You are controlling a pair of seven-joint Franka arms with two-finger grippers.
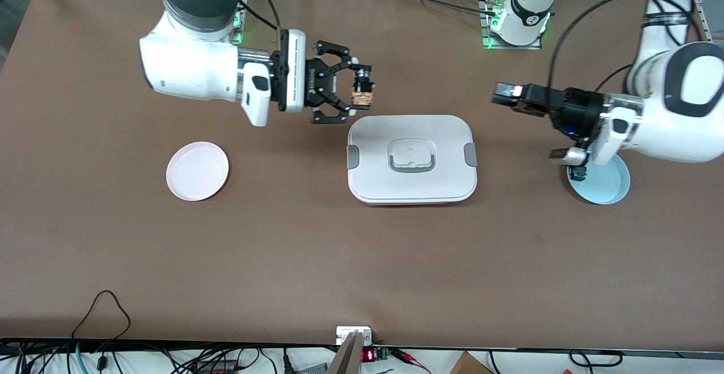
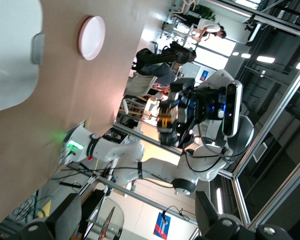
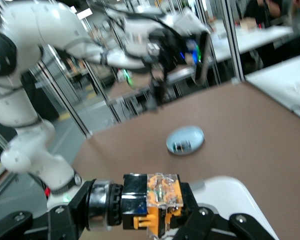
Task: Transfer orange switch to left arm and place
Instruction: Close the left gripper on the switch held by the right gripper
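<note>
I'm holding the switch [image 1: 362, 92] clamped in the right claw [image 1: 355, 92] over the box's [image 1: 412, 159] edge; the left claw [image 1: 529, 128], spread wide, is on the move.

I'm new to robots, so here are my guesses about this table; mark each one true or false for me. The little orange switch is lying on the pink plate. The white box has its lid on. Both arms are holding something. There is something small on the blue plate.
1. The orange switch lies on the pink plate. False: the right gripper is shut on it, up in the air by the box's edge.
2. The box has its lid on. True.
3. Both arms hold something. False: the left gripper is open and holds nothing, above the table between box and blue plate.
4. Something small sits on the blue plate. True: a small dark part at its rim.
</note>
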